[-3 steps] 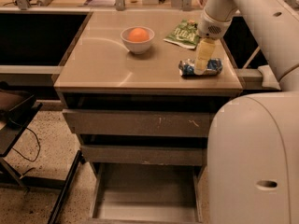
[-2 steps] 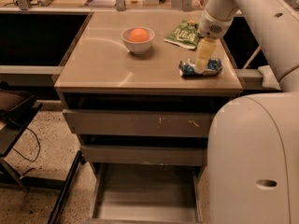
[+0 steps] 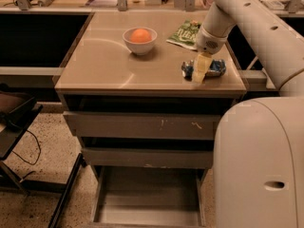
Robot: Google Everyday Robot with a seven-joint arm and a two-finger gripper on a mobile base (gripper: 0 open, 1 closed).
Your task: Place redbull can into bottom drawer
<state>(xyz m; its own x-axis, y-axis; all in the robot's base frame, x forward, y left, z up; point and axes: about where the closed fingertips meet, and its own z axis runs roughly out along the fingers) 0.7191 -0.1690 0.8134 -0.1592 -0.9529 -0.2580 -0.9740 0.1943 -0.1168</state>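
Redbull can (image 3: 216, 69) lies on its side on the countertop (image 3: 104, 65), near the right front corner. The gripper (image 3: 201, 68) sits right over the can's middle; whether it is clamping the can cannot be told. Farther back are a green snack bag (image 3: 184, 32) and a white bowl (image 3: 137, 45) holding an orange (image 3: 140, 35). Below, the bottom drawer (image 3: 147, 198) stands pulled open.

Camera looks down over cabinet (image 3: 104, 65); end effector (image 3: 201, 70) upper right.
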